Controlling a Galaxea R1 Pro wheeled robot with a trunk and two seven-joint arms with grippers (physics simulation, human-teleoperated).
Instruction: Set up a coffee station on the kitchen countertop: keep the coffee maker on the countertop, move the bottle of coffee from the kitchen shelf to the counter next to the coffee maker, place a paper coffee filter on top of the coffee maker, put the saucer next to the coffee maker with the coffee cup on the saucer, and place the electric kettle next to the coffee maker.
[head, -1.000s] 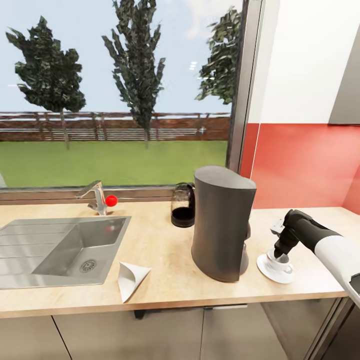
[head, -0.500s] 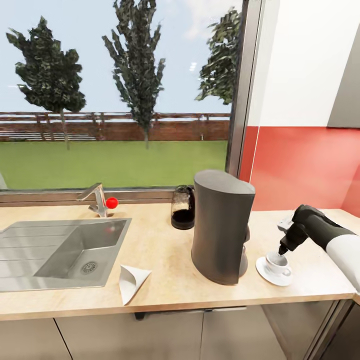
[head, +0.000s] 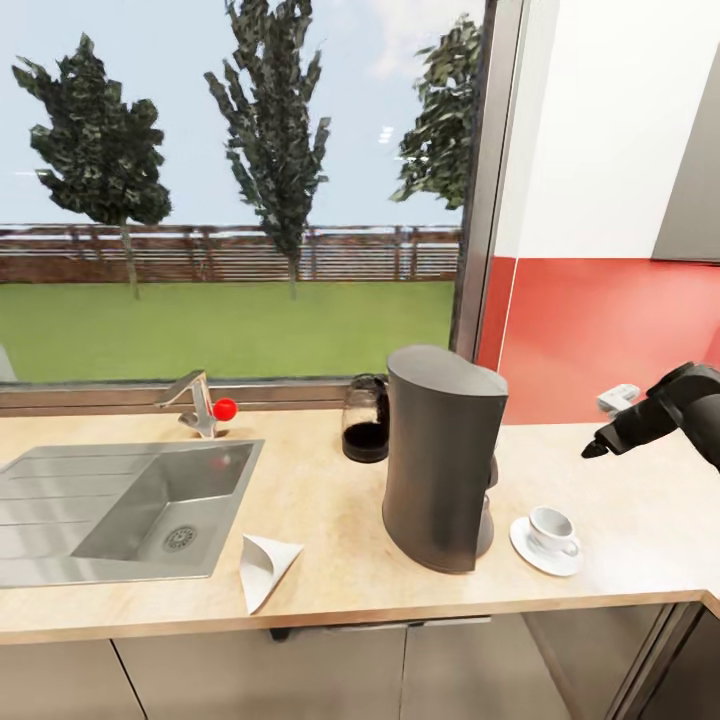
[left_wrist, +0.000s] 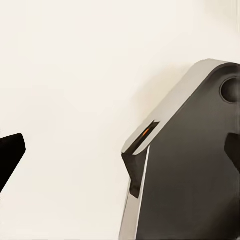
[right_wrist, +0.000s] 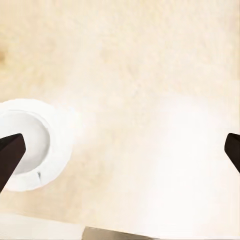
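On the kitchen countertop (head: 320, 490) things are looking pretty far along, I'd say. The coffee maker (head: 441, 455) stands upright in the middle of the surface. The saucer (head: 545, 545) sits just beside it on the right-hand side, and the coffee cup (head: 551, 528) is upright on the saucer, so that bit looks done. The electric kettle (head: 366, 416) is just behind the coffee maker toward the window, close enough that I'd count it as next to it.

What's left, as far as I can tell: the paper coffee filter (head: 264, 566) is lying on its side near the front edge of the surface, between the sink (head: 60, 520) and the coffee maker, not on top of it yet. And I can't spot the bottle of coffee anywhere on the surface, so that probably needs fetching from the shelf.

The right gripper (head: 598, 448) hangs in the air above the surface, well apart from the cup, holding nothing. In the right wrist view its fingers (right_wrist: 10, 157) are spread wide with the saucer under one of them. The left gripper (left_wrist: 75, 165) faces a large dark grey object with a light edge, beside a pale background; its dark fingers look apart and empty.
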